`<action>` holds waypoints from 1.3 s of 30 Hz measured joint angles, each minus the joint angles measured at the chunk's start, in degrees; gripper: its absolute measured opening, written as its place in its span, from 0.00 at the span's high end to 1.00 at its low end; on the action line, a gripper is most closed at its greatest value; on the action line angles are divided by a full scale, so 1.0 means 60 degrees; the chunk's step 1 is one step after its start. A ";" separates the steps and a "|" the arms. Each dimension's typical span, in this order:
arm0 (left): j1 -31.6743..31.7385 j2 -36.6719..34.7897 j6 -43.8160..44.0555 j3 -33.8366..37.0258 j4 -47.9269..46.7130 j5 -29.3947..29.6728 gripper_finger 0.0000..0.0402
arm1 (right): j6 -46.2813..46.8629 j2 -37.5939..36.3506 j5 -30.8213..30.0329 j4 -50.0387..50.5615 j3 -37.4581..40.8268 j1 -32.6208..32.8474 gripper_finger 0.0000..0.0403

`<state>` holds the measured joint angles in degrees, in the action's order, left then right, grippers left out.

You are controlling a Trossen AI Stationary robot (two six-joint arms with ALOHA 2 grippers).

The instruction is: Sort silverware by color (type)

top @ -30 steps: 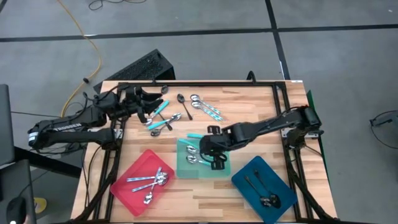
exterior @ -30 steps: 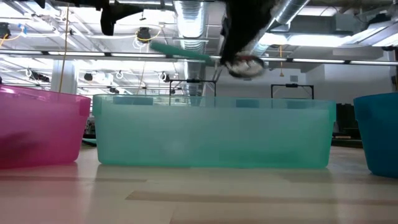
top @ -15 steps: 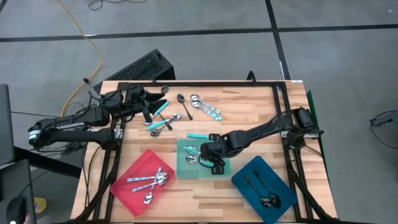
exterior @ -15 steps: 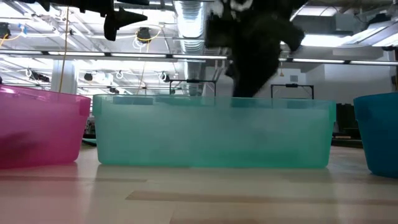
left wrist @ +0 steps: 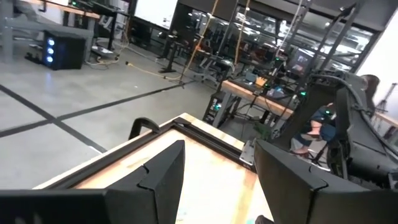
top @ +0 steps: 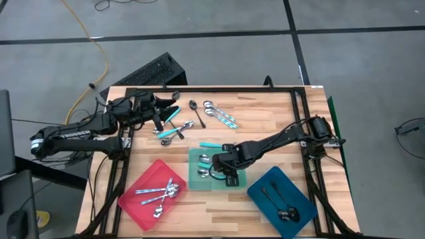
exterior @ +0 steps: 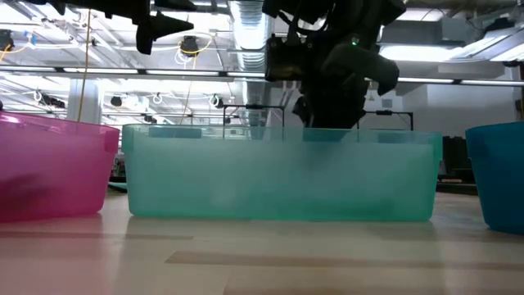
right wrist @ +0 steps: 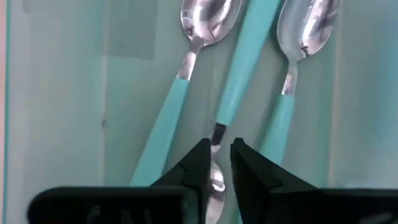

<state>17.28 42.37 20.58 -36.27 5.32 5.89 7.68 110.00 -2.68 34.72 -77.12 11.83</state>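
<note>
Right gripper (right wrist: 217,163) lowered over three turquoise-handled spoons (right wrist: 242,68).

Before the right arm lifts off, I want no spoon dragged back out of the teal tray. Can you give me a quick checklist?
1. Right gripper down inside the teal tray: ok.
2. Its fingers parted: ok, but only narrowly.
3. Turquoise-handled spoon free of the fingers: cannot tell; its neck lies between the tips.
4. Spoon lying among its own kind: ok, two other turquoise-handled spoons flank it.
5. Left gripper away from the tray, open by the unsorted spoons: ok.
</note>
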 joint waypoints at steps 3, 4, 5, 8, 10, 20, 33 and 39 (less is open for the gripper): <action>0.0000 0.0000 0.0030 0.0000 -0.0068 0.0144 0.55 | 0.0123 -0.0006 0.0001 -0.0003 0.0000 -0.0070 0.72; 0.0000 0.0000 0.0073 0.0000 -0.0065 0.0145 0.55 | 0.0149 -0.0036 0.0016 0.0000 0.0000 -0.0091 0.70; 0.0000 0.0000 0.0122 0.0000 -0.0065 0.0142 0.55 | 0.0149 -0.0095 0.0072 0.0000 0.0000 -0.0128 0.68; 0.0000 0.0000 0.0255 0.0000 -0.0061 0.0126 0.55 | 0.0207 -0.0431 0.0094 -0.0055 -0.0002 -0.0214 0.63; 0.0000 0.0000 0.0265 0.0000 -0.0061 0.0102 0.55 | 0.0220 -0.0687 0.0137 -0.0045 -0.0004 -0.0316 0.61; 0.0249 -0.0004 0.0576 0.0000 -0.0618 0.0080 0.55 | 0.0931 -0.2096 0.0142 -0.0547 -0.0009 -0.0978 0.60; 0.1685 0.0114 0.0680 0.0000 -0.3508 -0.0092 0.55 | 0.1699 -0.2849 -0.0808 -0.1404 -0.0011 -0.2132 0.64; 0.2203 0.0492 -0.0129 0.0000 -0.4384 -0.0171 0.55 | 0.2437 -0.2768 -0.0823 -0.0820 -0.0018 -0.2885 0.65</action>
<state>30.50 45.32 19.80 -36.27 -20.99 4.87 22.31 93.39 -7.62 29.80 -77.23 -5.48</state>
